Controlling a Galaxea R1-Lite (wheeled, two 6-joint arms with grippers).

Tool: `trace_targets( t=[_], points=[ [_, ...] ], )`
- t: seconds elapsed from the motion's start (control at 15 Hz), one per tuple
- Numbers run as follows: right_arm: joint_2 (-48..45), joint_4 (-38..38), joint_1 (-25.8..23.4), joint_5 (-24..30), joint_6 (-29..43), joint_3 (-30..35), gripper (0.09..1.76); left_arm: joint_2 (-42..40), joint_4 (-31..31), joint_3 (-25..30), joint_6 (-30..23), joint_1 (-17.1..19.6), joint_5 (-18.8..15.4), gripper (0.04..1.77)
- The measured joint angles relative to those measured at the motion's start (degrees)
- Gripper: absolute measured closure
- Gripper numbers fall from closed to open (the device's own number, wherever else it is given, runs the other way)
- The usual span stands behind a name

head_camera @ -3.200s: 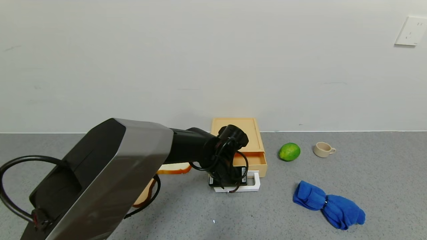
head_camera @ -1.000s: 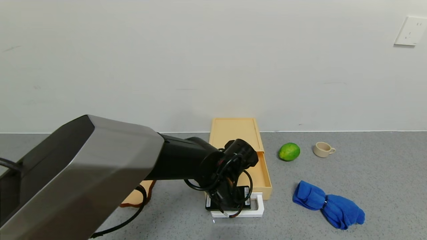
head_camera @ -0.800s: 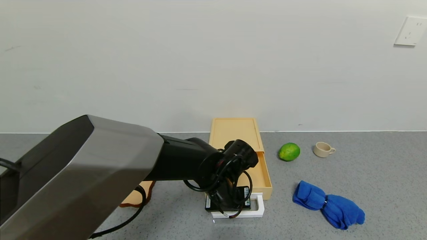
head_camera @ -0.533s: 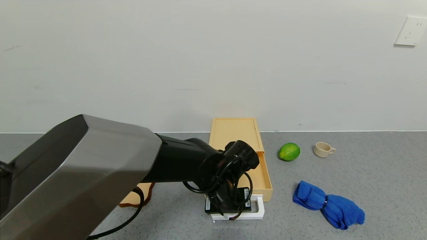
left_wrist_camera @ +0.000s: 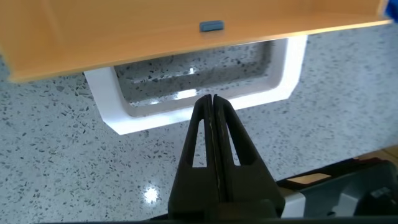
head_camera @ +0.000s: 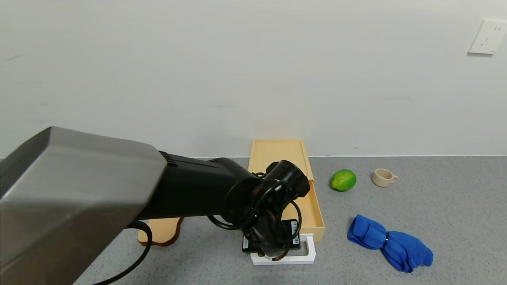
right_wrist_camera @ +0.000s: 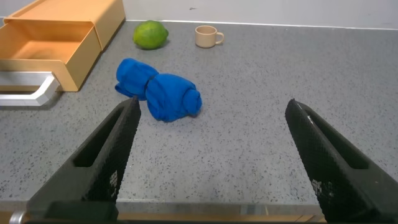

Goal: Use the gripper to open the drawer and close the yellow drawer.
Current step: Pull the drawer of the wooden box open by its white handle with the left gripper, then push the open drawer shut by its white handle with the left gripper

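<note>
The pale yellow drawer (head_camera: 313,209) stands pulled well out of its flat yellow casing (head_camera: 279,156) at the wall. Its white loop handle (head_camera: 309,253) points to the table's front. My left gripper (head_camera: 272,247) hangs over the handle, pointing down. In the left wrist view its black fingers are pressed together with nothing between them, and the gripper (left_wrist_camera: 211,98) has its tips over the front bar of the handle (left_wrist_camera: 280,87), below the drawer's front (left_wrist_camera: 155,37). My right gripper (right_wrist_camera: 211,104) is open and empty, low at the table's front edge, right of the drawer (right_wrist_camera: 43,46).
A green lime (head_camera: 343,180) and a small beige cup (head_camera: 383,177) stand right of the casing. A crumpled blue cloth (head_camera: 390,243) lies right of the drawer. A bread slice (head_camera: 158,235) lies left of it, partly behind my left arm. The wall is close behind.
The drawer has slid out toward the table's front along with my left gripper at its handle. In the last half second the arm came a little nearer still.
</note>
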Motion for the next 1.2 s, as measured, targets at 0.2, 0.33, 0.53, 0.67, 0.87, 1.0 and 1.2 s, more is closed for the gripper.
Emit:
trace_targets(
  t=[0.2,0.33,0.53,0.67,0.87,1.0,1.2],
  points=[
    [0.0,0.0,0.0,0.0,0.0,0.0,0.14,-3.9,0.6,-0.2,1.0,0.3,0.0,1.7],
    [0.0,0.0,0.0,0.0,0.0,0.0,0.14,-7.1,3.1,-0.7,3.8,1.1,0.0,1.7],
    [0.0,0.0,0.0,0.0,0.0,0.0,0.14,-12.1,4.8,-0.8,12.3,4.2,-0.7,1.7],
    [0.0,0.0,0.0,0.0,0.0,0.0,0.14,-15.5,4.7,0.4,18.5,8.4,-3.5,1.7],
    [0.0,0.0,0.0,0.0,0.0,0.0,0.14,-19.7,4.6,1.4,25.6,16.3,-12.6,1.7],
    [0.0,0.0,0.0,0.0,0.0,0.0,0.14,-21.8,4.5,1.9,28.7,21.7,-16.5,1.7],
    [0.0,0.0,0.0,0.0,0.0,0.0,0.14,-23.6,3.5,3.4,34.0,28.5,-23.1,1.7]
  ],
)
